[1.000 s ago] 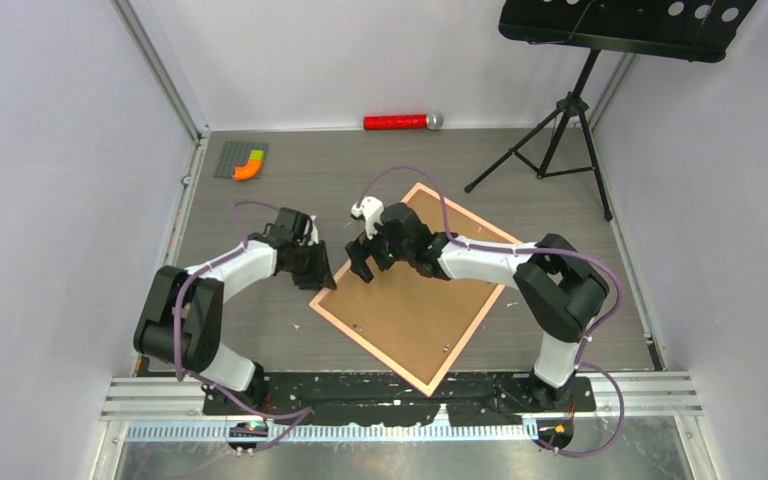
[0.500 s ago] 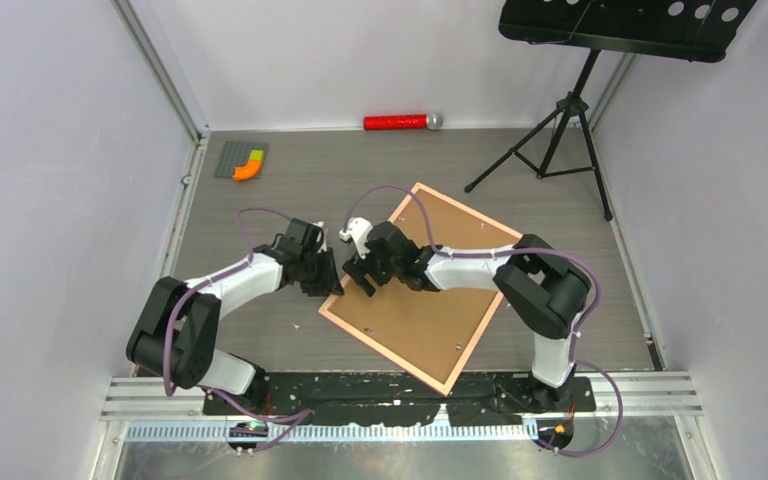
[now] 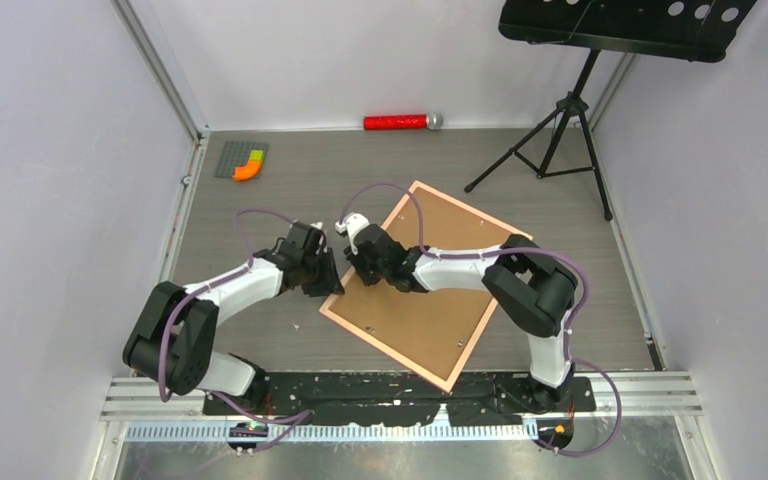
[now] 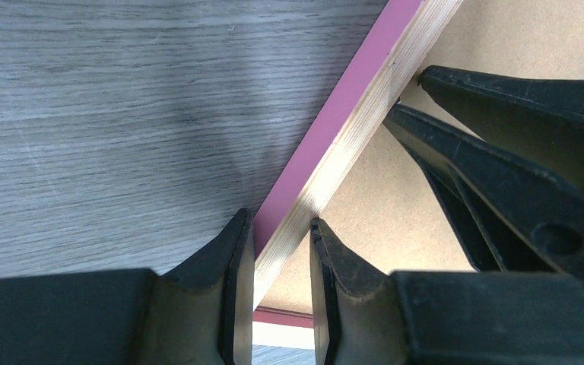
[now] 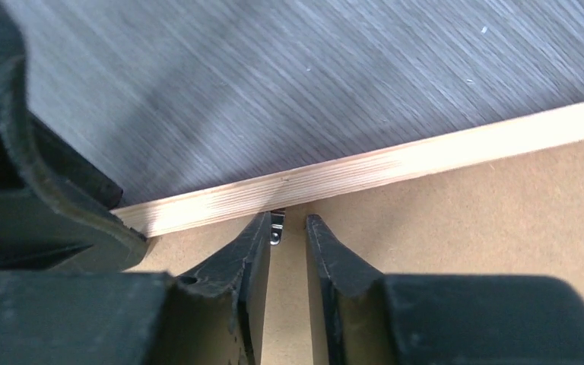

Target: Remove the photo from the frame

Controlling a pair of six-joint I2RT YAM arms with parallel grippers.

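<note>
The frame [image 3: 384, 352] lies face down on the grey table, with its plain brown backing board [image 3: 430, 310] facing up. The photo is hidden under that board. My left gripper [image 3: 332, 280] is at the frame's left edge. In the left wrist view it [image 4: 281, 224] is shut across the pale wooden rim [image 4: 350, 129], one finger on the pink outer side. My right gripper [image 3: 358, 268] is just inside the same edge, over the board. Its jaws [image 5: 289, 220] stand a narrow gap apart, with a small metal tab [image 5: 277, 228] against one fingertip. Whether the tab is pinched does not show.
A black music stand [image 3: 560, 130] stands at the back right. A red cylinder [image 3: 400, 122] lies against the back wall. A grey plate with an orange and green piece [image 3: 243, 160] is at the back left. Walls close in on both sides.
My right gripper has come down at the frame's edge and drawn its jaws from wide to narrow. The left gripper and the frame have shifted slightly.
</note>
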